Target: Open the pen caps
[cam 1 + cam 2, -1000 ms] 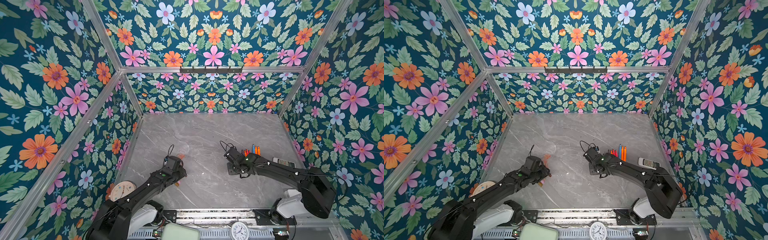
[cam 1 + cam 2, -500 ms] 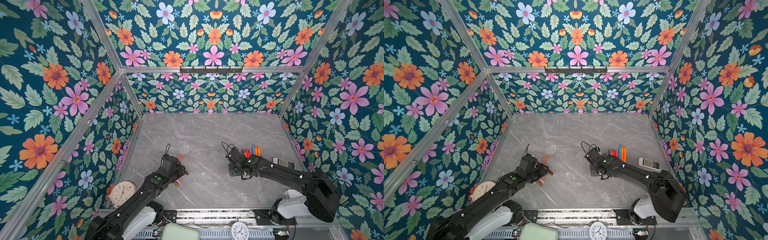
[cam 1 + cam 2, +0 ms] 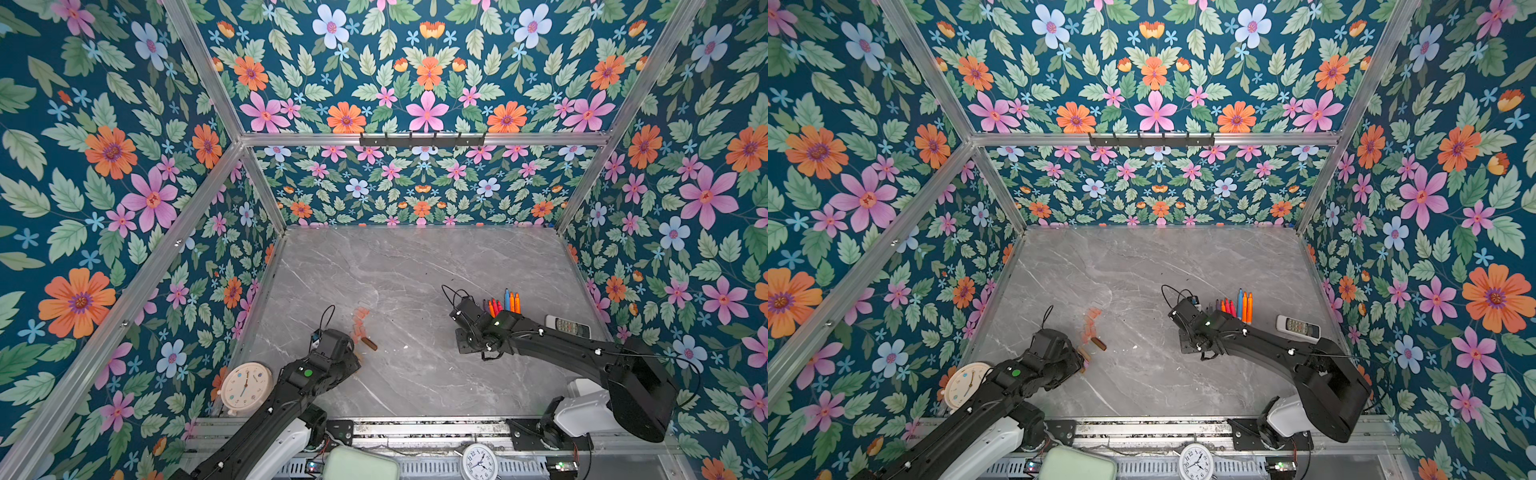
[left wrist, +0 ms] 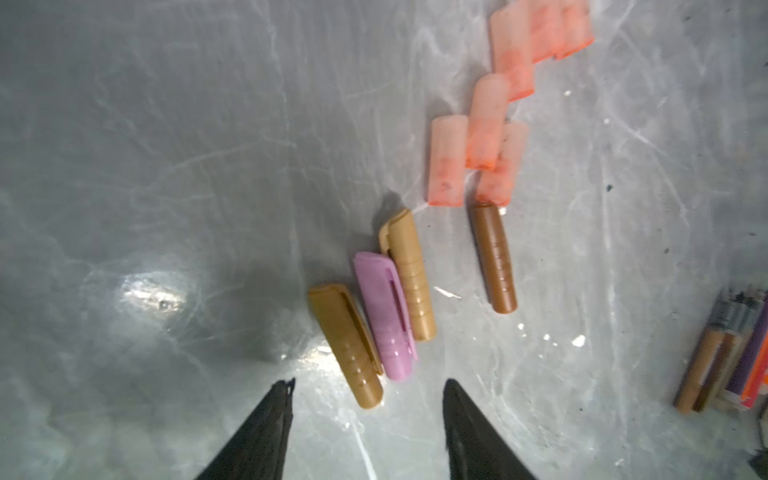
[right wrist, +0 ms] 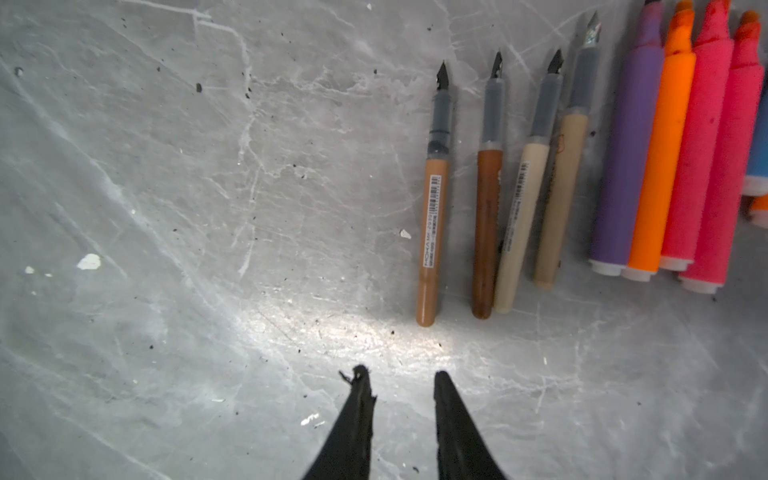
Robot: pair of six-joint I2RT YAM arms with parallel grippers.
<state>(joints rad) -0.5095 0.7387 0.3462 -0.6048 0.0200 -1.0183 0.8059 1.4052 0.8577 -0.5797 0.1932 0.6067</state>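
Note:
Loose pen caps lie in the left wrist view: translucent orange ones point(image 4: 482, 124), two gold ones point(image 4: 409, 274), a dark brown one point(image 4: 494, 257) and a pink one point(image 4: 384, 316). My left gripper point(image 4: 368, 388) is open, with nothing between its fingers. A gold cap's end point(image 4: 361, 382) lies on the table just ahead of it. In both top views the caps point(image 3: 360, 322) point(image 3: 1091, 322) sit beside the left arm. Uncapped pens point(image 5: 486, 228) lie in a row: brown and beige nib pens, then purple, orange and pink markers point(image 5: 660, 145). My right gripper point(image 5: 401, 376) stands slightly open and empty, short of the row.
A white remote control point(image 3: 567, 327) lies right of the pens point(image 3: 505, 305). A round clock point(image 3: 246, 387) leans at the front left corner, and another clock point(image 3: 478, 461) sits on the front rail. Floral walls close in three sides of the grey marble table point(image 3: 415, 266).
The left arm has drawn back toward the front edge, away from the orange caps. The right arm has barely moved.

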